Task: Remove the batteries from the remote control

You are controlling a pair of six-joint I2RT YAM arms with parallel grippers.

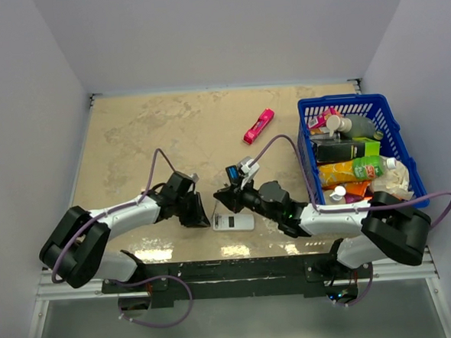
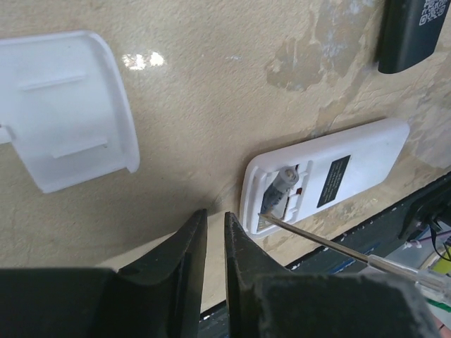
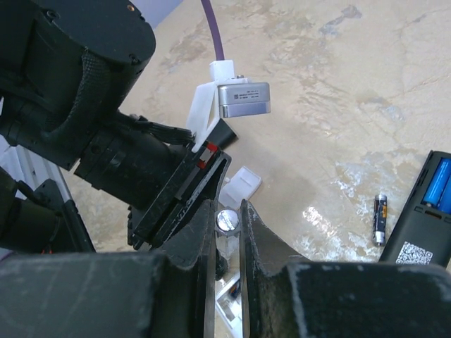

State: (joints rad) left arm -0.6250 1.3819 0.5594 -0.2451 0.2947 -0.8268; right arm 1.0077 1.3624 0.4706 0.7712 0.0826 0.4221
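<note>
A white remote control (image 2: 352, 165) lies back-up near the table's front edge with its battery bay uncovered. One greyish battery (image 2: 280, 189) sits tilted in the bay. A thin screwdriver (image 2: 331, 243) reaches in with its tip at the bay's end. My right gripper (image 3: 227, 208) is shut on the screwdriver's clear handle (image 3: 227, 220). My left gripper (image 2: 213, 215) hovers just left of the remote, its jaws a narrow slit apart with nothing between them. A black remote (image 3: 423, 225) holds blue batteries (image 3: 440, 184). A loose battery (image 3: 379, 218) lies beside it.
A white battery cover (image 2: 67, 113) lies on the table left of the white remote. A pink object (image 1: 259, 125) lies mid-table. A blue basket (image 1: 395, 124) full of packages stands at the right. The two grippers work close together near the front edge (image 1: 230, 249).
</note>
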